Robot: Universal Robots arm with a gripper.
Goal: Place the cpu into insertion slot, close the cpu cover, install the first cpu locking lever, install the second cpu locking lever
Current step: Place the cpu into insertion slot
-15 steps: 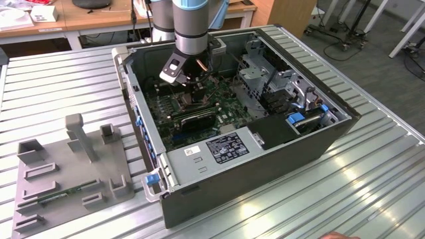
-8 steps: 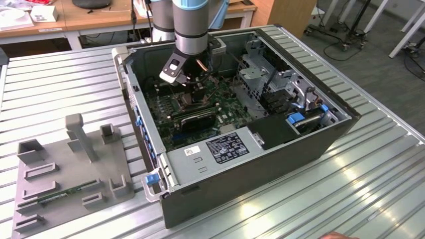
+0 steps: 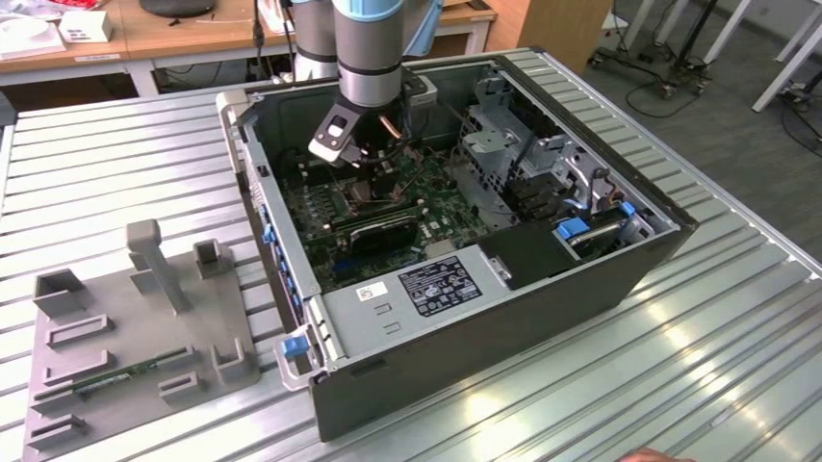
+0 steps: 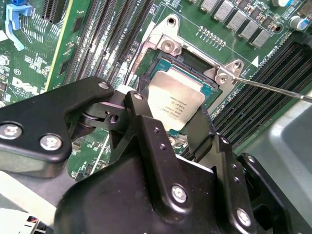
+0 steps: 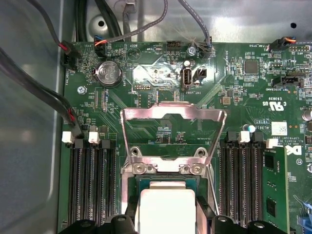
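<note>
cpu [image 4: 178,95] clamped in gripper [image 4: 168,114] at insertion slot [image 4: 187,61], cpu cover [image 5: 173,113] raised; I'd keep chip level, corners matched.

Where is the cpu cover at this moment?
In the first wrist view, the cpu cover is swung open, hinged beside the insertion slot and the cpu, memory slots flanking its hinge.
</note>
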